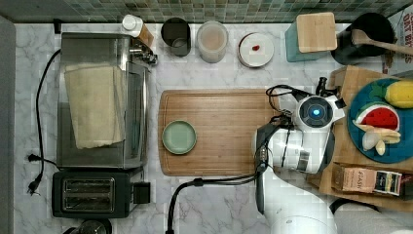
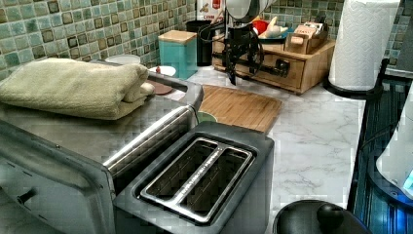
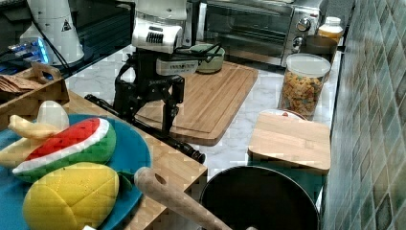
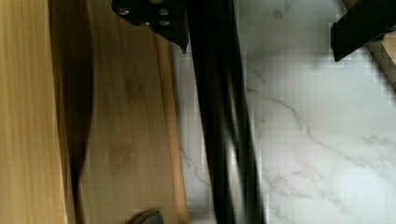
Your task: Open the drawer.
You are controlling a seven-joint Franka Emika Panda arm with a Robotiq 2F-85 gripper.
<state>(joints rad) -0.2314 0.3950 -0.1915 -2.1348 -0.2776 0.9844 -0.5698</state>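
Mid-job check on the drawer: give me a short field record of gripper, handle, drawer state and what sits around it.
gripper: fingers spread, straddling the handle in the right view
handle: long black bar across the drawer front, running between the fingers in the wrist view
drawer: front looks about flush with the wooden stand, not visibly pulled out
on top of stand: blue plate with toy fruit
nearby: cutting board on the marble counter, holding a green bowl
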